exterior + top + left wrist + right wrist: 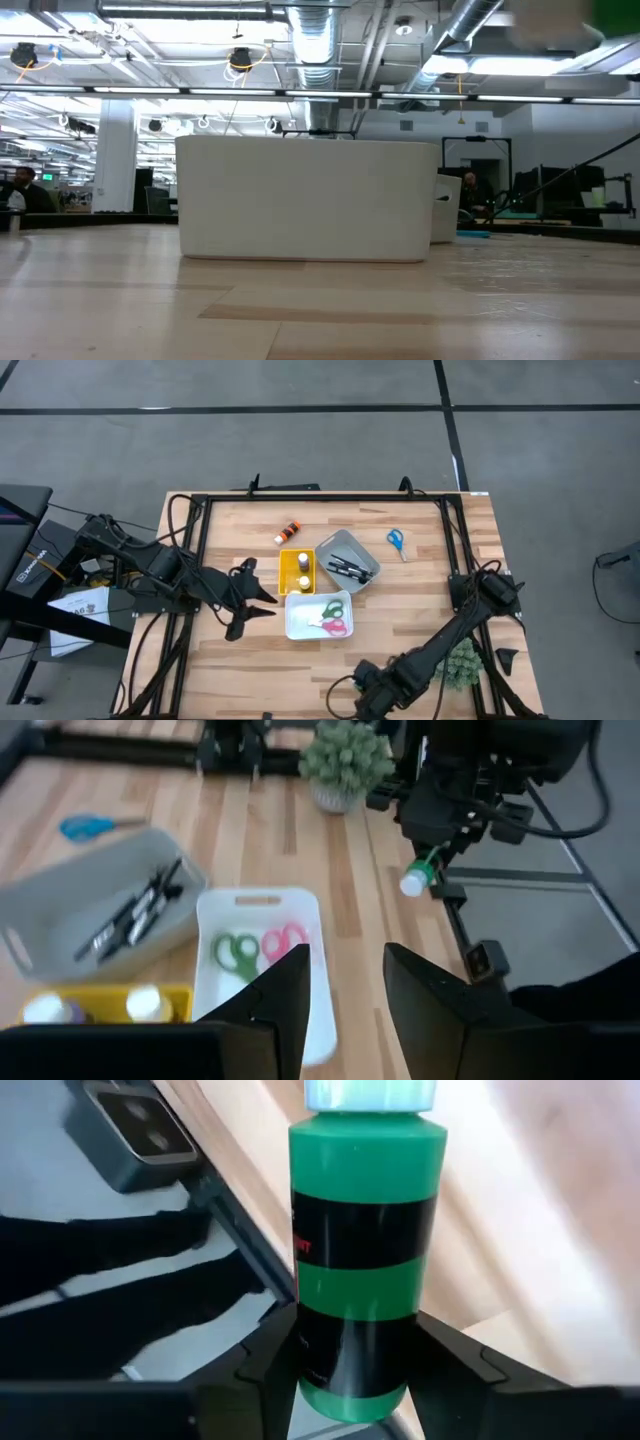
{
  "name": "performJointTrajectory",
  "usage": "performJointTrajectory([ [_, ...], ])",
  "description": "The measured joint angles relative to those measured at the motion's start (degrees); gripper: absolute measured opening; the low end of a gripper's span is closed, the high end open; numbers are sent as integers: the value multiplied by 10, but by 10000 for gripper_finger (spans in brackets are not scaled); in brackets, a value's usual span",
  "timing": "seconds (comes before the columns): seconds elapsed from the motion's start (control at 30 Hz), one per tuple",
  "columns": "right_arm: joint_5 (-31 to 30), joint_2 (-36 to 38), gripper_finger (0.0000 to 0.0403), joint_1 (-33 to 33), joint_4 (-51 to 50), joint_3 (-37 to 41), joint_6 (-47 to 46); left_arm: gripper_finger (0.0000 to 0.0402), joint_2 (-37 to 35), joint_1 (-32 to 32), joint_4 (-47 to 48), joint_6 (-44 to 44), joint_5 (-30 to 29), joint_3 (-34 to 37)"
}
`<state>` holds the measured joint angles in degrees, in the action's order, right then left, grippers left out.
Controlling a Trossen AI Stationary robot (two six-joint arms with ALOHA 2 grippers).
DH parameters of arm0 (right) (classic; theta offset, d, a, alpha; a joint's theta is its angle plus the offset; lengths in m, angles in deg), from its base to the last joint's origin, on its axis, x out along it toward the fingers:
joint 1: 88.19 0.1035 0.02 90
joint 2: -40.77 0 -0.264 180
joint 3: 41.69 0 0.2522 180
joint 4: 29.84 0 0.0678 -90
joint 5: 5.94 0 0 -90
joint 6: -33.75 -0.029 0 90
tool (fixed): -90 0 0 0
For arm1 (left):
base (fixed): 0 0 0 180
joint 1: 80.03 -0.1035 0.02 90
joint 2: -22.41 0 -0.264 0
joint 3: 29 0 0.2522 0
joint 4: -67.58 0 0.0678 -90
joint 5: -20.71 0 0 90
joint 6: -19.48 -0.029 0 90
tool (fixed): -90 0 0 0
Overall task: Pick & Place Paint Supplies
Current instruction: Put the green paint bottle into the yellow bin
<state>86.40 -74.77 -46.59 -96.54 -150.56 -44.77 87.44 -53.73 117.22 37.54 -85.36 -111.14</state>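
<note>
My right gripper (358, 1372) is shut on a green paint bottle (365, 1250) with a black label and a pale cap, down at the table's near edge (375, 685). The left wrist view shows that bottle (418, 878) under the right arm. My left gripper (345, 988) is open and hovers just left of the white bin (300, 628), touching nothing. That bin holds green and pink scissors (262, 946). The yellow bin (286, 572) holds two bottles, the grey bin (345, 543) dark brushes (348, 569). An orange bottle (288, 532) and blue scissors (396, 541) lie on the table. My right gripper pinches the green bottle between its two fingers (268, 1370) at the bottom end (352, 1395), opposite the cap. The fingers lie across the bottle, one on each side. The bottle is lifted clear of the table, its cap end pointing away from the gripper.
A fuzzy green plant (462, 660) stands at the table's near right, close to the right arm. A black frame (320, 495) runs around the table edge. The low view is largely filled by the white bin's wall (305, 200). Bare wood lies near left (230, 670).
</note>
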Motion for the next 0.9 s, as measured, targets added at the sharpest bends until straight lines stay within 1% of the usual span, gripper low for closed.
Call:
performJointTrajectory([
  [0.1, -23, 0, 153, -20, -63, -53, 68, 130, 17, 5, -40, -51, -1, 0],
  [0.23, -55, 1, 151, -56, -113, -119, 164, 158, 50, 8, -115, -121, -1, 0],
  [0.33, -57, 1, 152, -86, -131, -160, 231, 187, 79, 8, -162, -146, 15, 0],
  [0.4, -56, 1, 152, -104, -136, -189, 265, 205, 93, 8, -173, -147, 26, 0],
  [0.53, -56, 1, 151, -130, -154, -234, 307, 234, 113, 12, -174, -148, 29, 0],
  [0.6, -56, 1, 149, -138, -155, -246, 322, 241, 117, 14, -198, -148, 29, 0],
  [0.73, -54, 1, 149, -153, -155, -264, 347, 245, 117, 16, -211, -148, 39, 0],
  [0.9, -54, 1, 149, -168, -139, -265, 362, 242, 117, 13, -210, -148, 40, 0],
])
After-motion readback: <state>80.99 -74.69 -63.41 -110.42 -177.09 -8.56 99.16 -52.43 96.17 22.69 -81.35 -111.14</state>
